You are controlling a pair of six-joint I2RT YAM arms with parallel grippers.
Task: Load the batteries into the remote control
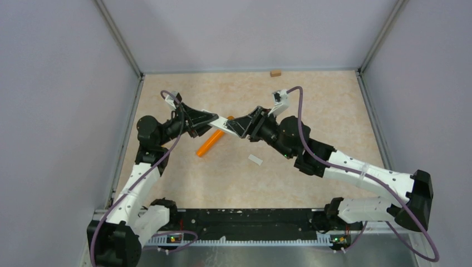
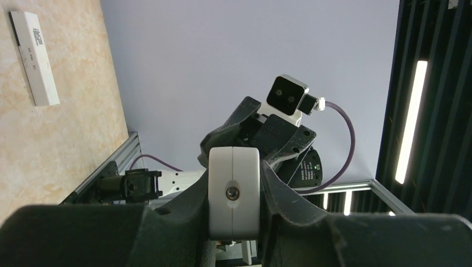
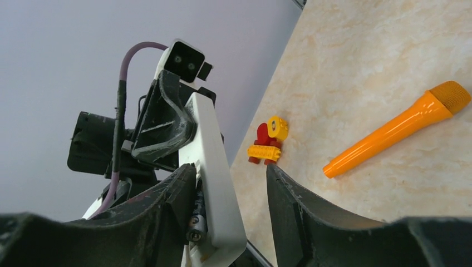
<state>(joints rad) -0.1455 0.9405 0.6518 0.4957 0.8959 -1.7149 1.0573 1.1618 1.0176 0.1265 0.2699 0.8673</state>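
Hanging in mid-air over the middle of the table, the remote control is clamped at one end by the left gripper, its long axis running straight across to the right gripper. Right jaws stand half-open around the far end, gap on one side, and what looks like a dark battery sits tucked against it.

Illegible dark print on white strip
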